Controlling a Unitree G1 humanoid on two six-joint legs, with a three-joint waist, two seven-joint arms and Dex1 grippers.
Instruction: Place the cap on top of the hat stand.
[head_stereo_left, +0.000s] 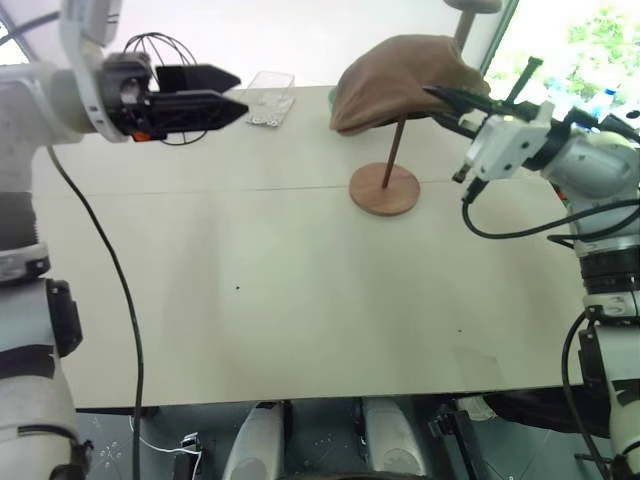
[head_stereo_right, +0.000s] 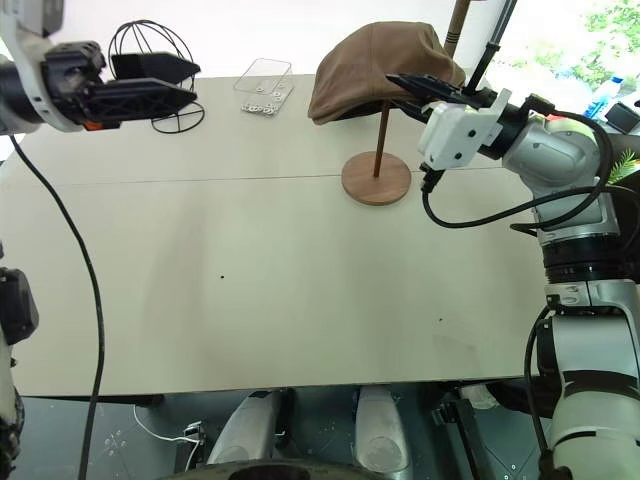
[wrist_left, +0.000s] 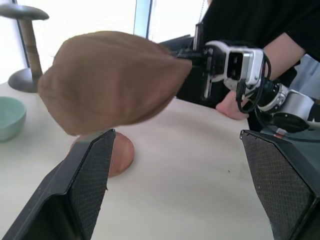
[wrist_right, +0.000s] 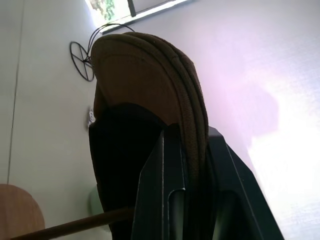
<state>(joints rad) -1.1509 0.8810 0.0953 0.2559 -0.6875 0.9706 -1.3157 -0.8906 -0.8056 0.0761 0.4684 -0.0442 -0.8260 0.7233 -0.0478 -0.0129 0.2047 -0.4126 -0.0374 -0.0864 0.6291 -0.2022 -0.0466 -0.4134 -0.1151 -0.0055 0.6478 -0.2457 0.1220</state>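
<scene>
Pinching the edge of the brown cap (head_stereo_left: 405, 82) between the pressed-together fingers of the right gripper (head_stereo_left: 452, 104), at the far right of the table (head_stereo_left: 300, 300), holding the soft crown draped over the upper end of the hat stand (head_stereo_left: 386, 187); judging from the thin rod running up under the fabric, lining the cap up with the hidden disc top before letting go. Hovering at the far left, apart from the cap, the left gripper (head_stereo_left: 215, 98) with fingers spread wide and holding nothing, likely keeping clear. Lying near it on the far edge, a clear plastic tray (head_stereo_left: 269, 98) carrying a few small pale pieces, too small to name. Sitting beyond the stand, a pale green bowl (wrist_left: 10, 116), contents not visible
</scene>
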